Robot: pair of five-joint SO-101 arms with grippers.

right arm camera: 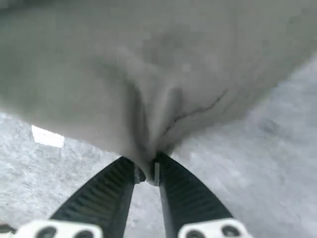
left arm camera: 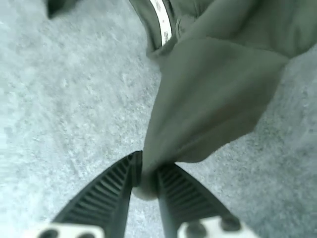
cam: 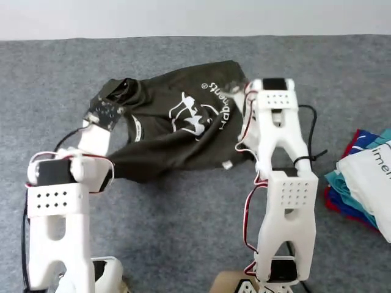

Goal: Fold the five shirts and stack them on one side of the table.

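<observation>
Shirt, dark olive, white chest print: it is lying crumpled and half spread across the upper centre of the high view, on the grey worktop. Collar label is facing up near the left side of the garment.

Left gripper: you are pinching a narrow bunch of the shirt's edge between clenched jaws, with the cloth fanning away from the tips.

Right gripper: you are likewise clamping a puckered fold of the shirt, with a small white tag sticking out from the cloth's edge just beside it.

Stack of folded shirts: it is sitting at the right edge of the high view, well apart from the dark shirt and near the right arm's base.

Hazards, as judged:
- Both holds are looking thin. A quick pull may be enough to slip the cloth out of one gripper and leave the shirt dangling from the other.
- If you are lifting the two sides unevenly, the body is likely to twist and fold crooked.
- The cloth is already bunched, so creases may get trapped if you are not spreading it flat first.
- A wide swing of the right arm could be nudging the stack.
</observation>
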